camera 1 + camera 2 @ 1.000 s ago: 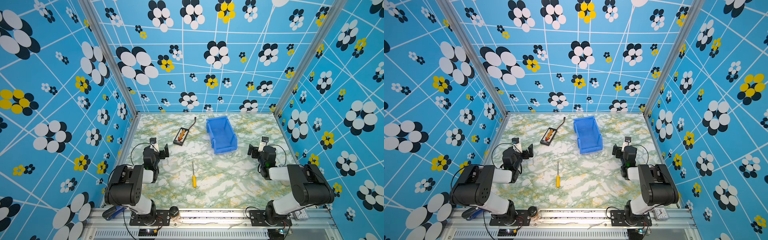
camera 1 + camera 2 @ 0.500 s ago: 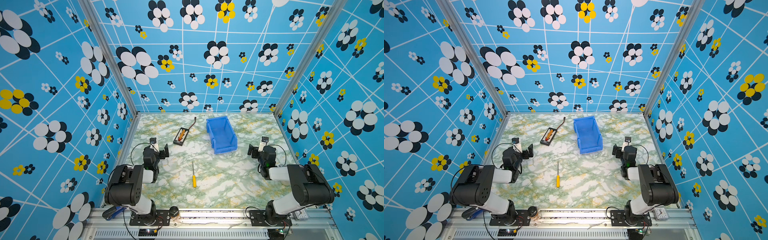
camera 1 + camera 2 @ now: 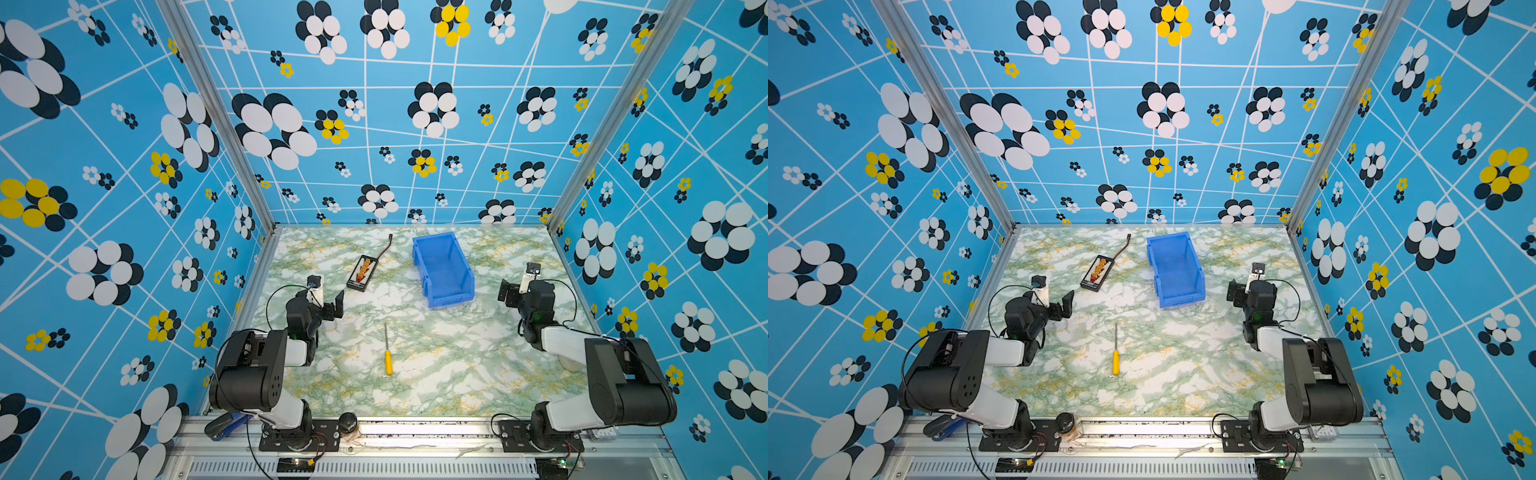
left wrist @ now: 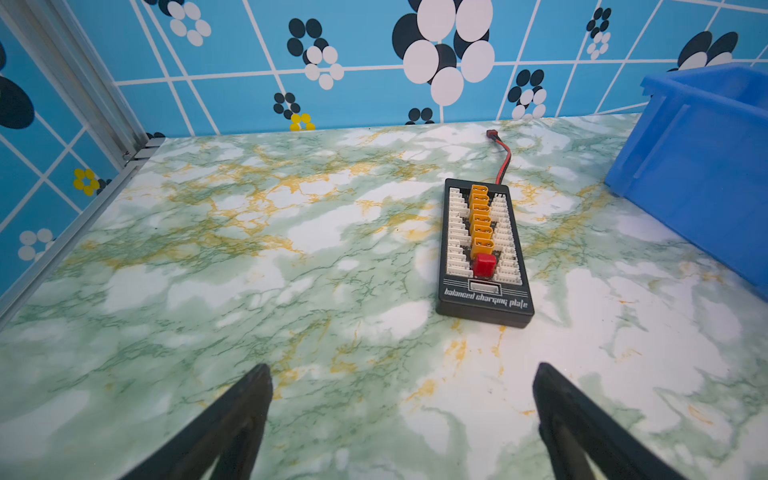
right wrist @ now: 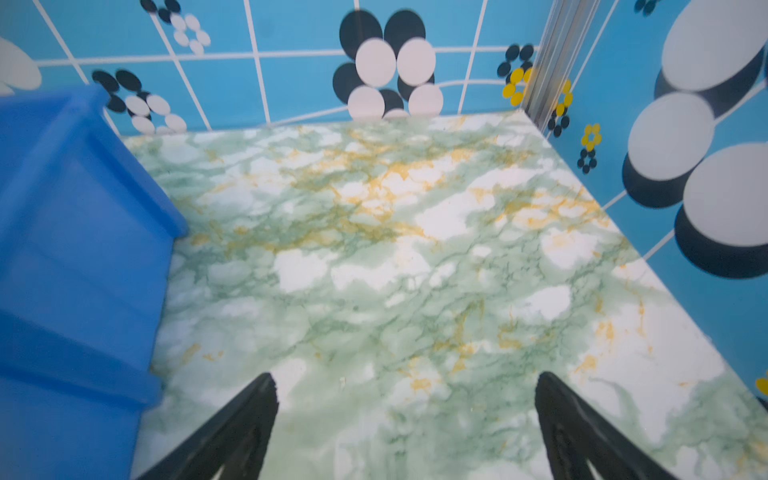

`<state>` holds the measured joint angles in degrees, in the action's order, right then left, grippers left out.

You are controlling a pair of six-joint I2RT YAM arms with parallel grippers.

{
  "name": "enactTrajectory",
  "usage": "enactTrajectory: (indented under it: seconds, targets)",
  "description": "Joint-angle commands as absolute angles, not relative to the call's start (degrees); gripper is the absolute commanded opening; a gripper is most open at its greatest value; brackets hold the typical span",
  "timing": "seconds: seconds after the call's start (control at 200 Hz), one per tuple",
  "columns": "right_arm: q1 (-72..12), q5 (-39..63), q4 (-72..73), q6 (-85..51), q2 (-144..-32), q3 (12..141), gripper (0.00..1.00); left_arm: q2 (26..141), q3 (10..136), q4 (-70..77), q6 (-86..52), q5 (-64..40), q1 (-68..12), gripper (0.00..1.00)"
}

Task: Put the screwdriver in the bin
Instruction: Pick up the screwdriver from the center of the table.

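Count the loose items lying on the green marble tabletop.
3: a slim yellow-handled screwdriver near the front centre, a bright blue rectangular plastic bin farther back, and a black rectangular charging board beside the bin, apart from it. None seems hidden.

- Both top views are looking steeply down from high above the near edge of the table (image 3: 457,374), side by side, sharing nearly the whole scene.
- The left wrist camera is sitting low over the table, facing the back wall (image 4: 374,95), taking in the black board (image 4: 484,253) and the bin (image 4: 698,166).
- The right wrist camera is facing the same way, sharing the bin (image 5: 75,249) with it from the opposite side.
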<state>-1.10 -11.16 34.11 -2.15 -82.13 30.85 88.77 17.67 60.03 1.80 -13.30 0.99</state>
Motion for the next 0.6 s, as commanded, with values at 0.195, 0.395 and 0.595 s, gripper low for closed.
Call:
enactTrajectory:
  seconds: [0.195, 0.395, 0.595]
  targets:
    - [-2.20, -11.67, -0.70, -9.13, -71.11, 44.86, 0.99, 88.24, 20.43, 55.27, 2.47, -9.06, -0.34, 0.99]
    - [-11.43, -12.99, -16.93, -10.69, -67.12, 51.79, 0.99, 81.20, 27.90, 34.36, 3.30, -9.38, -1.53, 0.99]
    - [-23.61, -12.87, -29.33, -14.50, -67.66, 57.19, 0.99, 76.57, 42.97, 5.72, 6.30, -13.18, -3.28, 0.99]
